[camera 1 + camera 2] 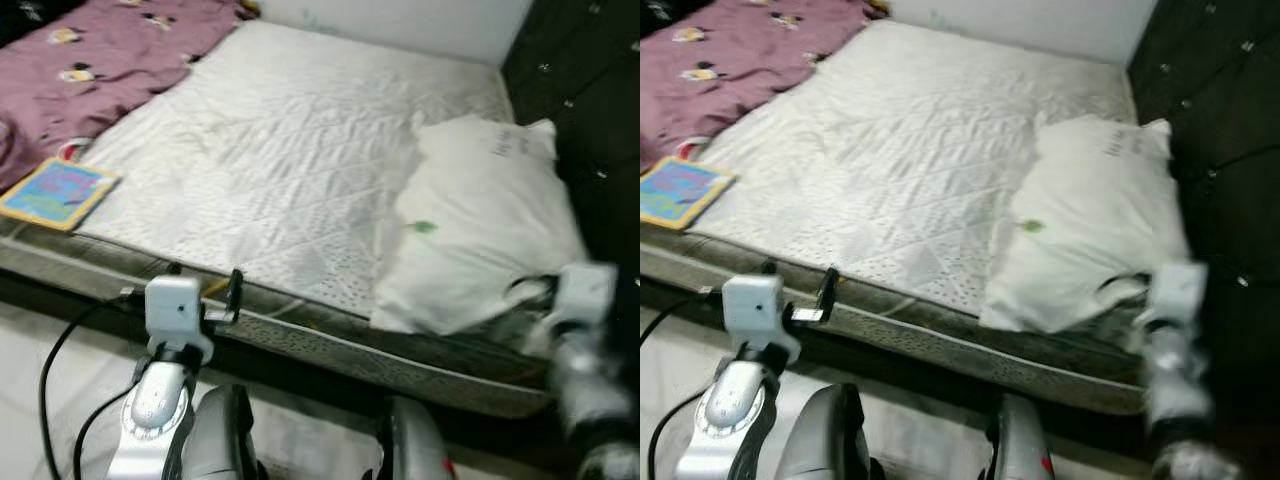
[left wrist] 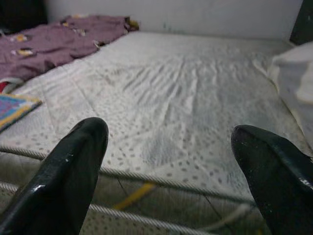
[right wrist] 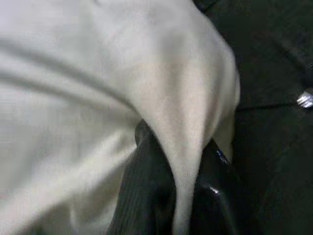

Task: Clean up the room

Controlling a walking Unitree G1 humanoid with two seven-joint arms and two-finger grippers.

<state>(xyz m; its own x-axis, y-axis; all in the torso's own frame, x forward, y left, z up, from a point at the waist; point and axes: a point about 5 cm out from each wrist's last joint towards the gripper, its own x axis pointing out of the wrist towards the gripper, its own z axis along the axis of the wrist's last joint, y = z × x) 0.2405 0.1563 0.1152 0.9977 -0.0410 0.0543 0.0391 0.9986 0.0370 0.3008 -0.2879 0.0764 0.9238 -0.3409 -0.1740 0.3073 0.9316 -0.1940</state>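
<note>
Right wrist view is showing the right hand (image 3: 183, 191) clamped on a fold of the soft white fabric pillow (image 3: 122, 88), the cloth pinched between its two black fingers (image 3: 146, 196). In the left eye view that pillow (image 1: 480, 235) is lying on the bed's right side, next to the dark tufted headboard (image 1: 590, 110), with its lower corner overhanging the mattress edge where the right hand is gripping it. The left hand (image 1: 215, 300) is hovering in front of the mattress edge, its fingers (image 2: 68, 171) spread wide apart and holding nothing. The white quilted mattress cover (image 1: 270, 150) is lying bare in the middle; a rumpled purple patterned blanket (image 1: 100, 60) is covering the far left part, and a flat colourful picture book (image 1: 55, 192) is resting near the left front edge.

Judged step: the pillow is being handled for tidying. The next move is calling for a secure pinch while the pillow is being lifted or dragged clear of the edge, probably toward the headboard; thin cloth may be slipping free
</note>
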